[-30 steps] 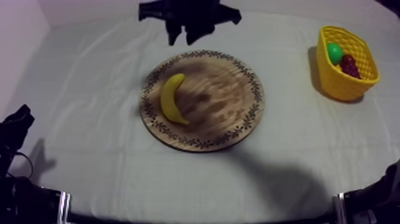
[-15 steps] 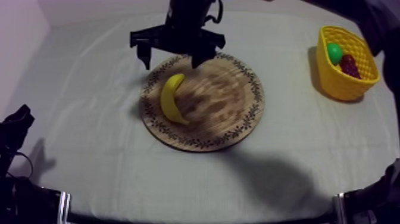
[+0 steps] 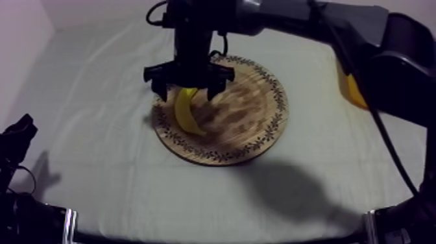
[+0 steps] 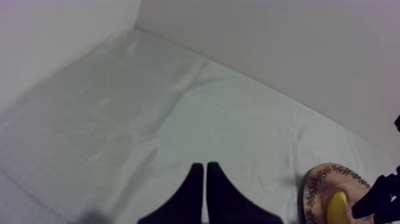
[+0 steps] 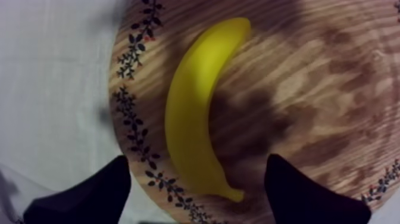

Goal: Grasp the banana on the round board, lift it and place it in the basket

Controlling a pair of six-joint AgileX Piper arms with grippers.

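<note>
While left end effector [image 4: 204, 169] lies clenched, right end effector [image 3: 186, 93] released over banana [image 3: 186, 115]; wooden board [image 3: 250, 107] beneath

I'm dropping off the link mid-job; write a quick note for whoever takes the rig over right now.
Left gripper: shut on nothing, over bare cloth, off to the side of the board.
Right gripper: open, above the banana, one finger on each side; no grasp yet.
Banana lies on the left part of the board. Basket sits at the table's right side, mostly hidden behind the right arm.
Done: approach. Left: lower, close on the banana, lift, carry it to the basket, release.
</note>
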